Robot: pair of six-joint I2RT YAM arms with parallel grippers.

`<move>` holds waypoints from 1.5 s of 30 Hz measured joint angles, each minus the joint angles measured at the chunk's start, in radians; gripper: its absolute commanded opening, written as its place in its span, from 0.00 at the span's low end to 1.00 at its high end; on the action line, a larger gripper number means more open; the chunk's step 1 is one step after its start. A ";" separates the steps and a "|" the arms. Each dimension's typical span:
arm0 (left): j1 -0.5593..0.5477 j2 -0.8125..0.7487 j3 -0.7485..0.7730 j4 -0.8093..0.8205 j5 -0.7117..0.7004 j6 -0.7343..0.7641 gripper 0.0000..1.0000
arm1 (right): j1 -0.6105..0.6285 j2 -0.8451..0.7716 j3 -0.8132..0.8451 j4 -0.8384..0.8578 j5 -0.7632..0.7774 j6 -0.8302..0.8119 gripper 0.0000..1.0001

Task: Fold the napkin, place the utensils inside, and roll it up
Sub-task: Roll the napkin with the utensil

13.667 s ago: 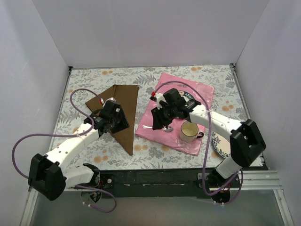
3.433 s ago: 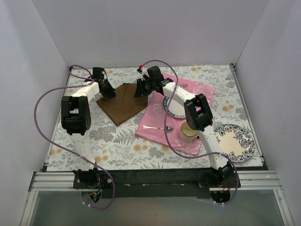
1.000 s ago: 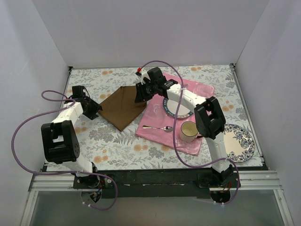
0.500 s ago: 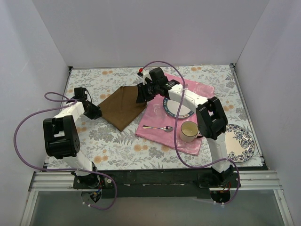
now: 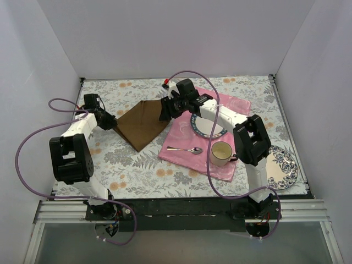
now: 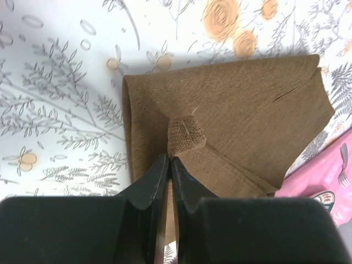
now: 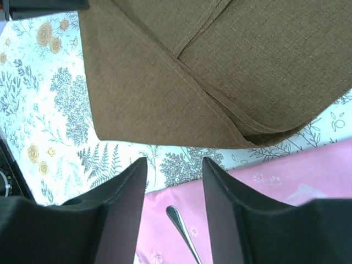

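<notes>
The dark brown napkin (image 5: 142, 124) lies folded on the floral tablecloth, left of the pink cloth mat (image 5: 190, 159). My left gripper (image 5: 110, 122) is at its left corner, and in the left wrist view it (image 6: 169, 160) is shut on a pinched-up tuft of the napkin (image 6: 236, 104). My right gripper (image 5: 165, 113) hovers over the napkin's right edge. In its wrist view it (image 7: 174, 165) stands open and empty, with the napkin (image 7: 220, 66) just beyond the tips. A silver spoon (image 5: 186, 149) lies on the mat, its handle end (image 7: 184, 225) below the right jaws. Fork tines (image 6: 344, 171) show at the mat's edge.
A blue-rimmed plate (image 5: 208, 125) and a cream cup (image 5: 221, 153) sit on the pink mat. A second patterned plate (image 5: 279, 165) lies at the right on the tablecloth. White walls enclose the table on three sides. Purple cables loop above both arms.
My left gripper has closed onto the napkin's left corner and shifted slightly farther back. My right gripper's jaws have spread wider over the napkin's right edge.
</notes>
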 measured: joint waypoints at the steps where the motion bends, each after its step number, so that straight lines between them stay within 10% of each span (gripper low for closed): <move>1: 0.000 0.007 0.012 0.001 -0.001 0.003 0.05 | 0.000 -0.003 -0.003 -0.003 0.003 -0.001 0.61; 5: 0.000 0.040 0.038 0.004 -0.006 0.011 0.13 | 0.000 -0.023 -0.013 -0.007 0.027 -0.010 0.72; 7: 0.000 0.052 0.038 0.003 -0.008 0.014 0.21 | 0.000 -0.035 -0.013 -0.012 0.042 -0.018 0.99; 13: 0.000 0.066 0.038 0.002 -0.018 0.031 0.52 | 0.009 -0.096 -0.033 -0.006 0.116 -0.055 0.99; 16: 0.000 0.063 0.042 -0.003 -0.032 0.045 0.98 | 0.021 -0.130 -0.064 0.023 0.158 -0.076 0.99; 33: 0.000 -0.188 0.174 -0.259 -0.280 -0.055 0.98 | 0.434 0.216 0.303 0.006 0.542 -0.373 0.67; 45: 0.061 -0.248 0.232 -0.423 -0.360 -0.186 0.98 | 0.529 0.357 0.417 -0.037 0.677 -0.433 0.69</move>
